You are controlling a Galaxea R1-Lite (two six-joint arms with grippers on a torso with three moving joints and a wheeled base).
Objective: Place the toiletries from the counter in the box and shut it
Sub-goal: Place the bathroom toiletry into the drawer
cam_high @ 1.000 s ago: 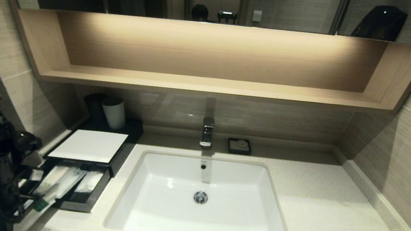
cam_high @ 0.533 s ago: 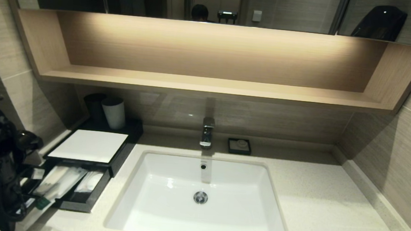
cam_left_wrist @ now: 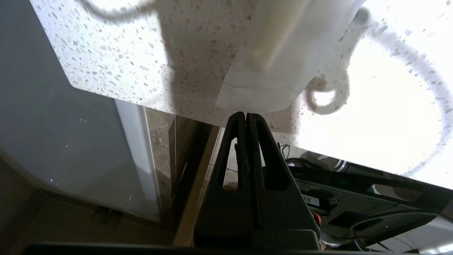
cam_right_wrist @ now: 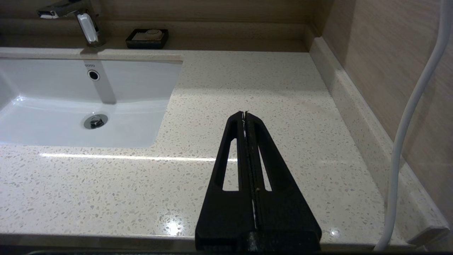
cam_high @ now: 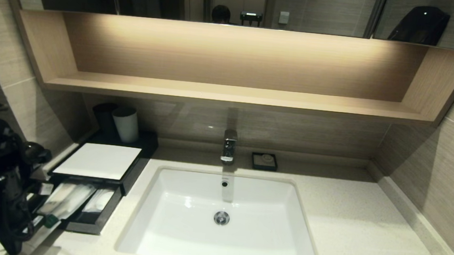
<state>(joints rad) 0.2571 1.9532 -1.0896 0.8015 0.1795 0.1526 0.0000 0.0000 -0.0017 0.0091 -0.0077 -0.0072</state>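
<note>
Now the box (cam_high: 98, 160) drawer (cam_high: 82, 209) holds packets (cam_high: 68, 198); left end effector (cam_left_wrist: 245, 115) pinches one packet's (cam_left_wrist: 283, 60) edge, right end effector (cam_right_wrist: 245, 114) closed, empty.

box (cam_high: 98, 161) left of sink (cam_high: 169, 236), toiletries (cam_high: 68, 198) in drawer (cam_high: 91, 225)

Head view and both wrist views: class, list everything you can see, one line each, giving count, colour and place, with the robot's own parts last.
Counter: one, cream speckled, around the sink.
Sink: one, white, centre.
Tap: one, chrome, behind the sink.
Soap dish: one, black, beside the tap.
Box: one, black with white top, left of the sink, drawer open.
Packets: several, whitish, in the drawer.
Cups: two, one light grey and one black, at the back of the box.
Shelf: one, light wood, on the wall.
Packet: one, whitish, at the left gripper's tips.
Left gripper: black, shut, at the counter's left edge.
Right gripper: black, shut, over the right counter.
</note>
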